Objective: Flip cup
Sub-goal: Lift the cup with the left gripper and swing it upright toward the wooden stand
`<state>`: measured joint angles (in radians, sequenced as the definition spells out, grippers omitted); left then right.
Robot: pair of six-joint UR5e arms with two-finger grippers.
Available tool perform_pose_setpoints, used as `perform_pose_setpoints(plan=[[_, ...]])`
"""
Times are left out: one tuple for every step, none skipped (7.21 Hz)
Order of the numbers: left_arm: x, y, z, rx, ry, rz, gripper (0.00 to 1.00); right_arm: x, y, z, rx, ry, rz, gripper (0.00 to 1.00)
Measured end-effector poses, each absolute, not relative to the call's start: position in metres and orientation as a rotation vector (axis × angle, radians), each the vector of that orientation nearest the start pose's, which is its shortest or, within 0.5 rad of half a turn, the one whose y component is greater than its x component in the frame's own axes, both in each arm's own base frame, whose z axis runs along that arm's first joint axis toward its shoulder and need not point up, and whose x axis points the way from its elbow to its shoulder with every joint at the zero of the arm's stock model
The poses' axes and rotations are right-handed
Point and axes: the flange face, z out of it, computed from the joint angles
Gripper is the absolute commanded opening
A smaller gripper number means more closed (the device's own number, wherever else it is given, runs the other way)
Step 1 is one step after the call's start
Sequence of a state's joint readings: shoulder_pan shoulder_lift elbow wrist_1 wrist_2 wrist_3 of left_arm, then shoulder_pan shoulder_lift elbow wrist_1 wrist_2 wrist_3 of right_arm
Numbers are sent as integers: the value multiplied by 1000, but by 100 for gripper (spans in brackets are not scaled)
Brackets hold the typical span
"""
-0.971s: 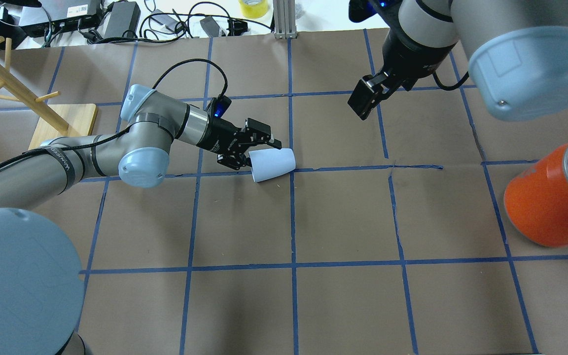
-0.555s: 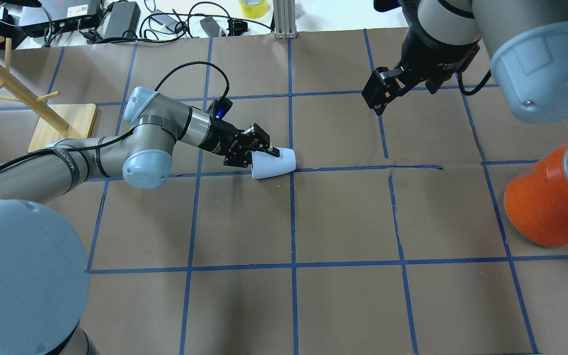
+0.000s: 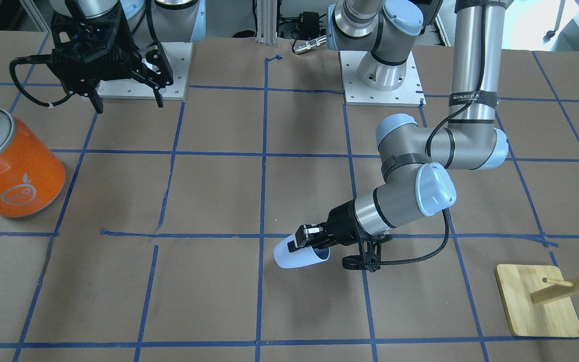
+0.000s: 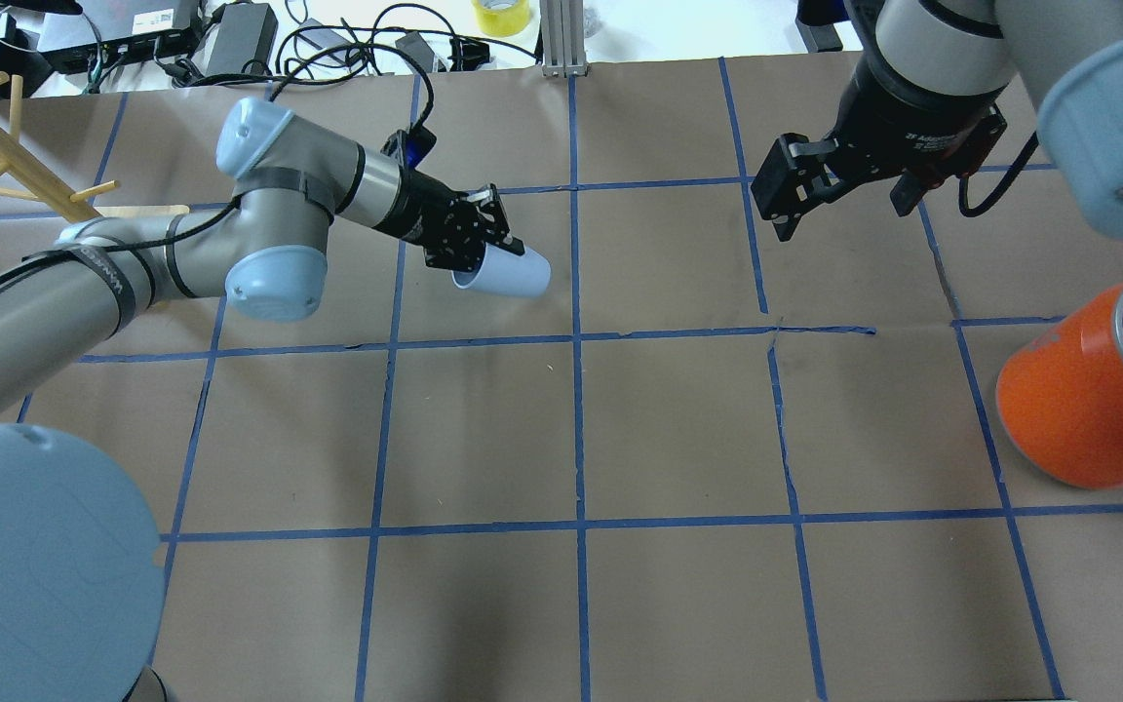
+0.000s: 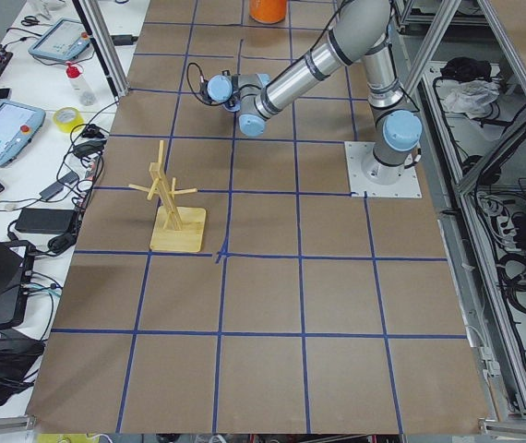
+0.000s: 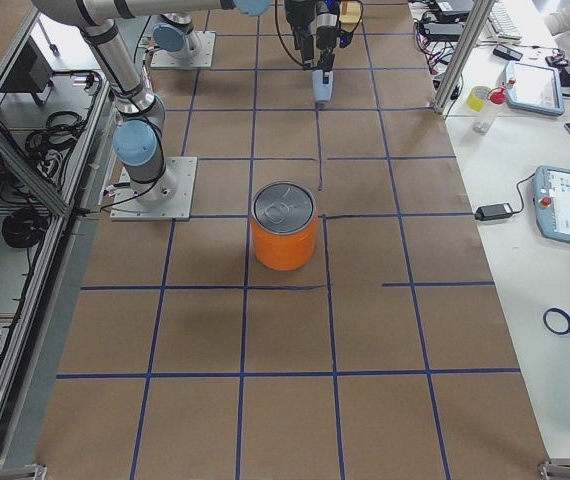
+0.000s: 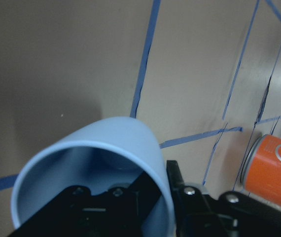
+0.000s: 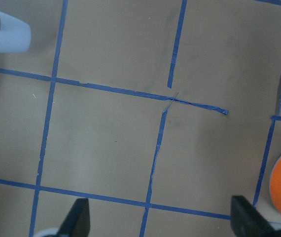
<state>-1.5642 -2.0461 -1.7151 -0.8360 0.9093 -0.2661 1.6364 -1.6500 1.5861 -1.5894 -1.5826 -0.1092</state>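
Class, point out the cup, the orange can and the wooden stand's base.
cup [image 4: 513,275], overhead view, outer side wall.
orange can [image 3: 23,176], front-facing view, orange side.
wooden stand's base [image 3: 536,317], front-facing view, bare board.

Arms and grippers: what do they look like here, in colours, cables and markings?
Both the left arm and right arm are silver-grey tubes with pale blue joint caps. The left gripper and right gripper are black, with two fingers each. A black braided cable runs along the left arm, tied by a black lettered strap.
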Motion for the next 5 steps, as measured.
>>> perform_pose_setpoints(plan=[[-188, -643, 277, 302, -2578, 105, 0, 158, -455, 521, -258, 3146, -123, 100], [-181, -658, 307, 281, -2723, 205, 0, 149, -456, 521, -226, 3143, -109, 100], [-172, -668, 328, 212, -2859, 309, 0, 141, -458, 520, -185, 3126, -95, 100], [-159, -674, 338, 102, -2985, 377, 0, 137, -459, 520, -124, 3101, -87, 100], [-140, -678, 332, -25, -3103, 371, 0, 136, -459, 520, -59, 3089, -81, 100]])
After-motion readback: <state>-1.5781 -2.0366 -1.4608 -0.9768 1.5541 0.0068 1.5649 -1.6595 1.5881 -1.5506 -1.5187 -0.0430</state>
